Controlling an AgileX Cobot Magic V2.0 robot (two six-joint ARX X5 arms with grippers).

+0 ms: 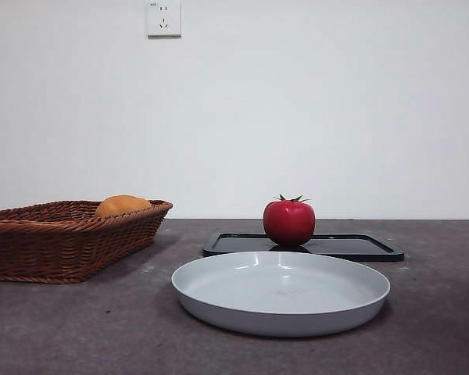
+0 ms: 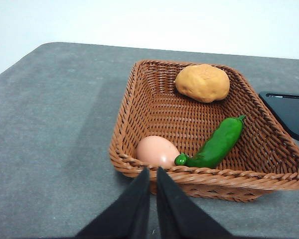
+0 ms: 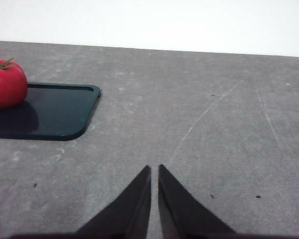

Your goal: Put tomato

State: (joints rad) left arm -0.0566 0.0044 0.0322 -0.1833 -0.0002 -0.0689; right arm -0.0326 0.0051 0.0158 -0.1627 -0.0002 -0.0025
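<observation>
The glossy red tomato (image 1: 289,222) with a green stem stands upright on a flat black tray (image 1: 352,247) behind a grey plate (image 1: 219,291). It also shows in the right wrist view (image 3: 7,84) on the tray (image 3: 55,112). My right gripper (image 3: 154,172) is shut and empty, above bare table well away from the tomato. My left gripper (image 2: 153,175) is shut and empty, just outside the near rim of a wicker basket (image 2: 139,109). Neither gripper shows in the front view.
The basket (image 1: 31,246) at the left holds an orange-yellow rounded fruit (image 2: 203,82), a green pepper (image 2: 217,143) and a pale egg (image 2: 157,151). The grey table top (image 3: 214,124) stretches to a white wall with a socket (image 1: 163,18).
</observation>
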